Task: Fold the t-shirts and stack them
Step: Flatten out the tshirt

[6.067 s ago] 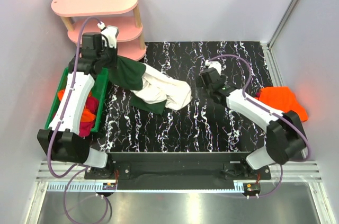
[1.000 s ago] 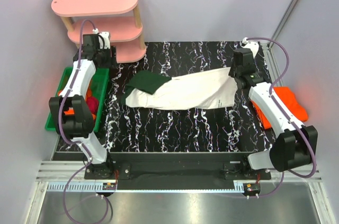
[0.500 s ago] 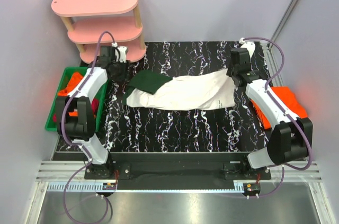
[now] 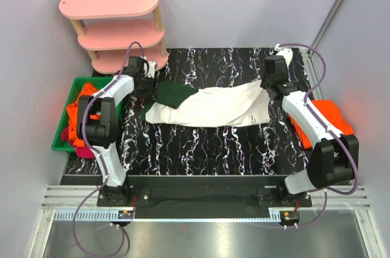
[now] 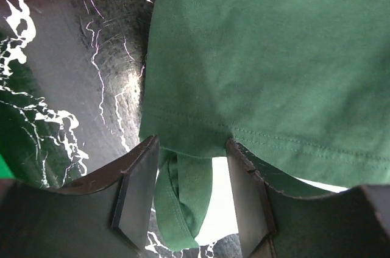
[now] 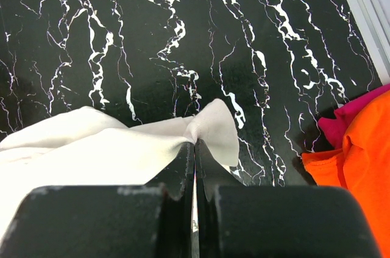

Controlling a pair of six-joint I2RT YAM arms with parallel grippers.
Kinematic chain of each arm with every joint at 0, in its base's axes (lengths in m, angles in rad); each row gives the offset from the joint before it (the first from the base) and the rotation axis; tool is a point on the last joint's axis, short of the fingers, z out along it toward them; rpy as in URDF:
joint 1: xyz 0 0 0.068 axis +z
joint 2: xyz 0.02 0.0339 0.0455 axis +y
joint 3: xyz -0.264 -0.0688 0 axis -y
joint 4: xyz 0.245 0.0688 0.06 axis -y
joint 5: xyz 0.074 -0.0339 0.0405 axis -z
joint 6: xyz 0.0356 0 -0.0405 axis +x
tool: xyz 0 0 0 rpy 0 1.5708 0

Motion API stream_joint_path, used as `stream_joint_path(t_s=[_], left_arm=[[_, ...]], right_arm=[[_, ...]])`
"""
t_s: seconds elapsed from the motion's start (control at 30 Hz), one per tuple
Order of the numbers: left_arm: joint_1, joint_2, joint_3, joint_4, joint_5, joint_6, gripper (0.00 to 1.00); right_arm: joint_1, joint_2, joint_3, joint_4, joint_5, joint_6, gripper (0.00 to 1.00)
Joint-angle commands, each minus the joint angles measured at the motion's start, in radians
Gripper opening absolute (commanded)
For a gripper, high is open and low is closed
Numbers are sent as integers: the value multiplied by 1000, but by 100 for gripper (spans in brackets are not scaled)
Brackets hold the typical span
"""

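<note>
while the right gripper [image 6: 195, 146] is pinched shut on a hem corner of the white t-shirt [image 4: 219, 105], which lies stretched out across the black marbled table [image 4: 201, 145], the left gripper [image 5: 192, 143] stands open at the edge of its dark green sleeve [image 5: 262, 57], straddling a loose fold of the cloth.
</note>
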Motion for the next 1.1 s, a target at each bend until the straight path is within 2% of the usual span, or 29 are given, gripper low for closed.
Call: stream_joint_path(t_s=[0.0, 0.3, 0.53, 0.63, 0.67, 0.73, 0.8, 0.87, 0.97, 1.07], left_arm=[[3, 20, 69, 15, -7, -20, 52], [3, 70, 109, -4, -44, -15, 48], [4, 83, 101, -9, -53, -11, 30], [4, 87, 100, -11, -61, -3, 31], [4, 86, 100, -11, -62, -3, 36], [4, 92, 101, -11, -62, 0, 39], [4, 98, 103, -14, -62, 2, 49], [4, 107, 104, -17, -55, 2, 51], [4, 112, 101, -20, -48, 3, 41], [4, 104, 97, -20, -50, 5, 14]], right_arm=[[-5, -5, 0, 52, 13, -11, 0], [-5, -8, -11, 58, 19, -18, 0], [-4, -8, -16, 61, 16, -14, 0], [-5, -10, -17, 60, 17, -15, 0], [-2, -10, -19, 61, 19, -14, 0], [-4, -11, -22, 61, 19, -14, 0], [-4, -11, -23, 63, 19, -14, 0], [-4, -14, -25, 63, 19, -15, 0], [-4, -16, -23, 61, 22, -15, 0], [-4, -16, -23, 61, 20, -14, 0]])
